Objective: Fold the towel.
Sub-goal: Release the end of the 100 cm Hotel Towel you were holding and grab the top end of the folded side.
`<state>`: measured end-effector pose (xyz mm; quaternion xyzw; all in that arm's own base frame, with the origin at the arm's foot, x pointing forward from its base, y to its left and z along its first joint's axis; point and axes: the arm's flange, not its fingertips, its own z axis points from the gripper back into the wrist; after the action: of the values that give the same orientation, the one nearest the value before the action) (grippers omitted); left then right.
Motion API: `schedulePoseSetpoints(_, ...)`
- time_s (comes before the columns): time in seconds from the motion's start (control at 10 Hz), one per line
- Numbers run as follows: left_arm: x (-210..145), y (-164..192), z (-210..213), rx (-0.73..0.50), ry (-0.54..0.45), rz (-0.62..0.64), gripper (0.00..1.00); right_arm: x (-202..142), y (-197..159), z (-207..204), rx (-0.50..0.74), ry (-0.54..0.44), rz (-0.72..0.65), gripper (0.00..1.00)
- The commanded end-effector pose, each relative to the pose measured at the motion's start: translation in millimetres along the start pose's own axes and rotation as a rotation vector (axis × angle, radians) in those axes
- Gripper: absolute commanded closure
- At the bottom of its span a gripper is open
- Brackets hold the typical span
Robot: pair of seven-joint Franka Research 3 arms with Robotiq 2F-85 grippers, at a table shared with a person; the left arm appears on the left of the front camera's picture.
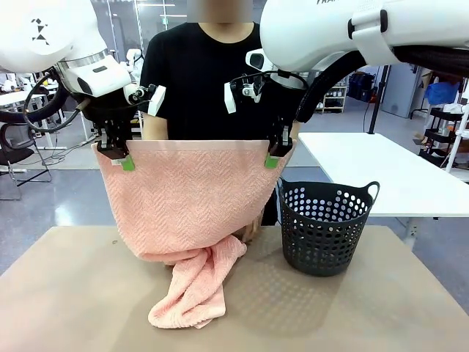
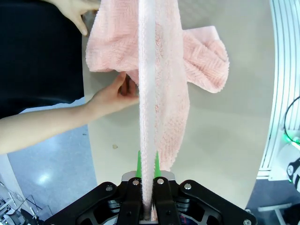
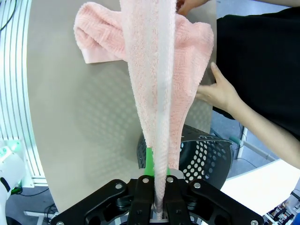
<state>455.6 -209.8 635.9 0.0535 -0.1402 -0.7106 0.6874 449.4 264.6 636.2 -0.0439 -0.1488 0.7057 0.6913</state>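
Pinching the top hem at its two corners, the left gripper [image 1: 122, 158] and right gripper [image 1: 275, 155] are each closed tight on the towel [image 1: 183, 198]. The hem band is stretched level between them, its long axis running side to side. Below, the cloth hangs as a sheet and its lower end lies bunched on the table [image 1: 66, 293], beside the dark basket [image 1: 326, 227]. A person's hand [image 2: 110, 96] touches the hanging part from the far side. The loose bottom edge sits straight below both grippers, about equally far from each, so the person's hands look better placed to lift it.
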Motion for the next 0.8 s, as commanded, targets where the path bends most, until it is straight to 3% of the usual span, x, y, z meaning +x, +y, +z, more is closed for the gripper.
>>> schedulePoseSetpoints(0.0,-0.5,0.1,0.0,0.001,0.002,0.000,1.00,-1.0,0.0,0.3,-0.001,0.001,0.001,1.00)
schedulePoseSetpoints(0.7,-0.5,0.1,0.0,0.001,0.002,0.000,1.00,-1.0,0.0,0.3,-0.001,0.001,0.001,1.00)
